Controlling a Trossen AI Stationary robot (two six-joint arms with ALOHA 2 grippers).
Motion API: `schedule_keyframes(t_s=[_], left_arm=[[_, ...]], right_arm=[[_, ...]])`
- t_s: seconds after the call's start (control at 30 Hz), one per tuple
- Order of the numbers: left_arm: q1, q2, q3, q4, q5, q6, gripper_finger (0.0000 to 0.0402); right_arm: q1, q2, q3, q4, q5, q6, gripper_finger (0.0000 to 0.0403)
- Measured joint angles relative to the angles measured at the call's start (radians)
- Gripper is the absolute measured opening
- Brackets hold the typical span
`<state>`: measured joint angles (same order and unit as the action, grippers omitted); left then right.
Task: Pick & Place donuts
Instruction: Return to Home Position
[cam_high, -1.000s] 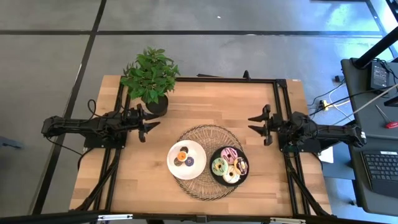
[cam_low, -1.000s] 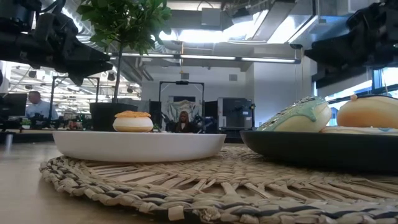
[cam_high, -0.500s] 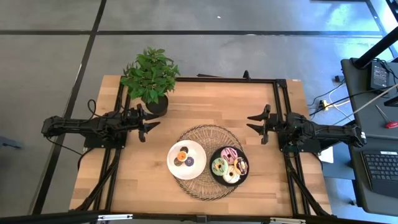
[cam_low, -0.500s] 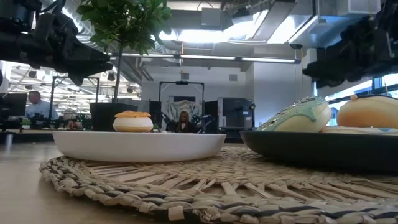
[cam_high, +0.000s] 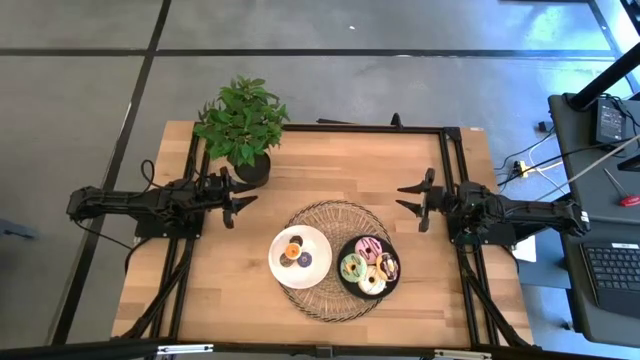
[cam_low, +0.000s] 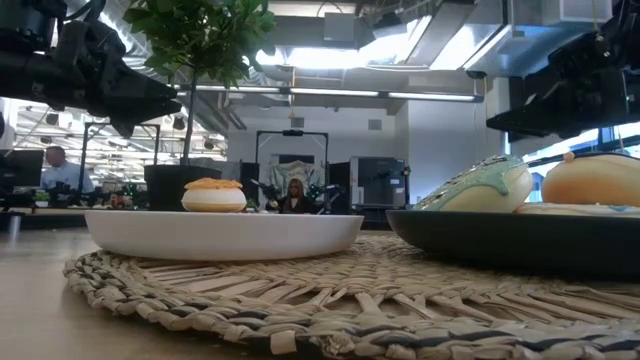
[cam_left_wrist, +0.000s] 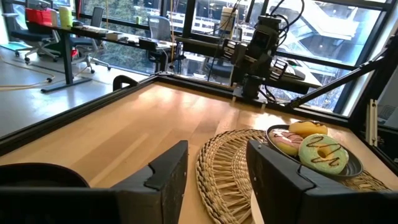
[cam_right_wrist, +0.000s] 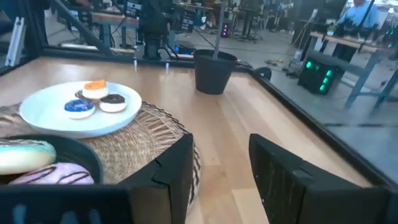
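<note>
Currently: donuts, all plated. Four small ones (cam_high: 296, 254) lie on the white plate (cam_high: 279, 271), four large ones (cam_high: 369, 267) on the black plate (cam_high: 392, 289), mid-tabletop. Placing looks finished.
Right end effector (cam_high: 403, 197): fingers apart, empty, shifted slightly over the last second, likely homing.
Left end effector (cam_high: 243, 197): fingers apart, empty, beside the plant (cam_high: 240, 120), unmoved.
</note>
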<state>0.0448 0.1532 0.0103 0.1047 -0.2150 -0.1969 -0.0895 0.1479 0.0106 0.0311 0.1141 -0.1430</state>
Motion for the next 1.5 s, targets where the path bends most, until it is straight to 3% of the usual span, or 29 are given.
schedule_keyframes(t_s=[1.5], left_arm=[[0.0, 0.0, 0.0, 0.0, 0.0, 0.0, 0.0158]], right_arm=[[0.0, 0.001, 0.0, 0.0, -0.002, -0.019, 0.0157]])
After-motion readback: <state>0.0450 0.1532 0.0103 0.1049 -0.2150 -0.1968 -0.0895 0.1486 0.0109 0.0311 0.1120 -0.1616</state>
